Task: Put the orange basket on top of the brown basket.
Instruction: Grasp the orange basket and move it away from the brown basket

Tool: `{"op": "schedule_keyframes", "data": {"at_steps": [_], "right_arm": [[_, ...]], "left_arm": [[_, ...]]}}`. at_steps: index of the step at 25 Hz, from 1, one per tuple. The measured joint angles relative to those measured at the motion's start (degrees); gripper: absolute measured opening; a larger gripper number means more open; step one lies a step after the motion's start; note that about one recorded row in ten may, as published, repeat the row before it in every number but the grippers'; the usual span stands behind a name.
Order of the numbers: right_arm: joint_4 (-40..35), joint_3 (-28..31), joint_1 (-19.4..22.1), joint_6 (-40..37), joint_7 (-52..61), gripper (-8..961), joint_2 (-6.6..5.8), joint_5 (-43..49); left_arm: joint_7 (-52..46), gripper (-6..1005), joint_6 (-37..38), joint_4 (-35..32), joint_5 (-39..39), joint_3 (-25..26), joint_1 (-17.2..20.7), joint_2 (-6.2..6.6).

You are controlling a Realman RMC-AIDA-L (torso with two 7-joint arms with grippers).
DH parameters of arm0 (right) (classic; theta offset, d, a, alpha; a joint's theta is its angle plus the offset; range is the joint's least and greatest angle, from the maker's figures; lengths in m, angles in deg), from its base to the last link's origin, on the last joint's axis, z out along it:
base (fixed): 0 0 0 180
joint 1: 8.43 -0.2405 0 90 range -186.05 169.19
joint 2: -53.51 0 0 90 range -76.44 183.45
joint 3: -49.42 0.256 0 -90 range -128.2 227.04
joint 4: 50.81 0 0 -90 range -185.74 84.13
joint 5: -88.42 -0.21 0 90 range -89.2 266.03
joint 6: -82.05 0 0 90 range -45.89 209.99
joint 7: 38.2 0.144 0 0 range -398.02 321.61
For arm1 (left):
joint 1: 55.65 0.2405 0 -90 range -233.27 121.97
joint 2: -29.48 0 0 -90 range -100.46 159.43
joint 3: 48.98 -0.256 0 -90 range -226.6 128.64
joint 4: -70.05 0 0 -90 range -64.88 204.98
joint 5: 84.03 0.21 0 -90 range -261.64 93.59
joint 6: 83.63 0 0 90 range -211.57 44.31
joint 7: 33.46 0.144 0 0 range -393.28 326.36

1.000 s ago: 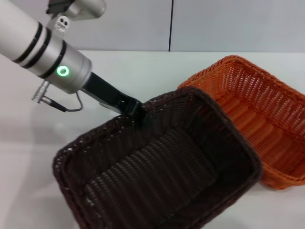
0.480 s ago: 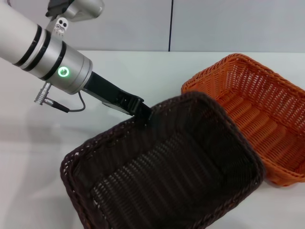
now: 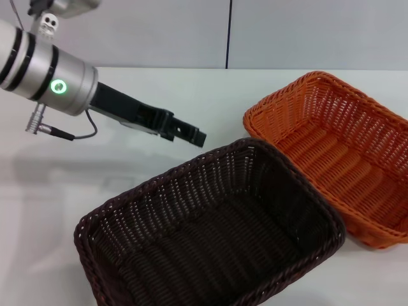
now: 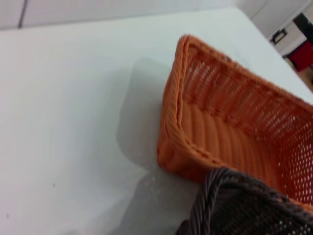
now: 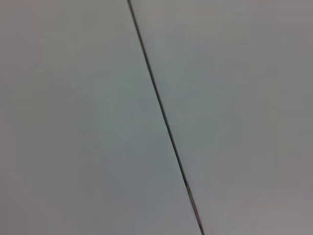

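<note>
Orange basket [image 3: 335, 153] count is one, sitting on the white table [image 3: 76, 185] at my right; one brown basket [image 3: 210, 233] sits beside it, its far corner touching the orange rim. I see my left gripper [image 3: 191, 135] hanging above the table beyond the brown basket, holding nothing; whether its fingers are spread I cannot tell. My right arm is out of view.

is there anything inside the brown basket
Nothing visible inside the brown basket: only its bare woven floor. Its nearest part runs out of the head view, so that bit can't be checked.
</note>
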Motion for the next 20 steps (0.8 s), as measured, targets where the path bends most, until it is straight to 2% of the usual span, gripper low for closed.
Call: {"op": "schedule_keyframes", "data": {"at_steps": [5,7,9,12,13,14,15,16,17,18,19,20], "right_arm": [[-8.3,-4.8,4.5,-3.5,17.9,612,-0.23,5.8],[-13.0,-7.3,6.7,-4.1,28.5,612,-0.94,10.3],[-17.7,-8.8,8.7,-5.5,38.9,612,-2.07,15.7],[-24.3,-9.1,11.1,-8.7,53.4,612,-4.49,24.8],[-29.4,-9.0,12.0,-10.5,64.5,612,-6.64,33.0],[-29.4,-9.0,12.0,-10.5,64.5,612,-6.64,33.0],[-34.4,-8.5,12.2,-13.2,76.7,612,-9.16,43.9],[-34.4,-8.5,12.2,-13.2,76.7,612,-9.16,43.9],[-36.6,-8.2,12.0,-14.9,81.9,612,-10.33,48.6],[-41.3,-6.4,10.8,-19.9,92.7,612,-12.5,58.6],[-41.3,-6.4,10.8,-19.9,92.7,612,-12.5,58.6],[-43.5,-5.1,9.8,-22.8,96.9,613,-13.28,63.2]], "left_arm": [[4.4,717,0.2,1.4,-4.1,2.2,1.7,-0.14],[6.6,866,1.0,1.9,-7.2,2.5,3.0,-0.07],[7.1,866,1.3,1.8,-7.9,2.5,3.3,-0.02],[9.9,865,2.9,0.9,-9.8,2.6,4.4,0.07],[10.3,865,3.1,0.7,-9.9,2.6,4.5,0.09],[10.3,864,3.1,0.7,-9.9,2.6,4.5,0.09],[11.4,864,3.5,0.2,-9.9,2.6,4.6,0.1],[11.5,864,3.6,0.1,-9.9,2.6,4.6,0.14],[11.7,864,3.9,0.0,-9.9,2.6,4.6,0.21],[11.9,863,4.2,0.0,-9.9,2.6,4.6,0.26],[11.9,863,4.2,0.0,-9.9,2.6,4.6,0.26],[12.6,863,4.6,-0.2,-10.0,2.6,4.6,0.36]]}}
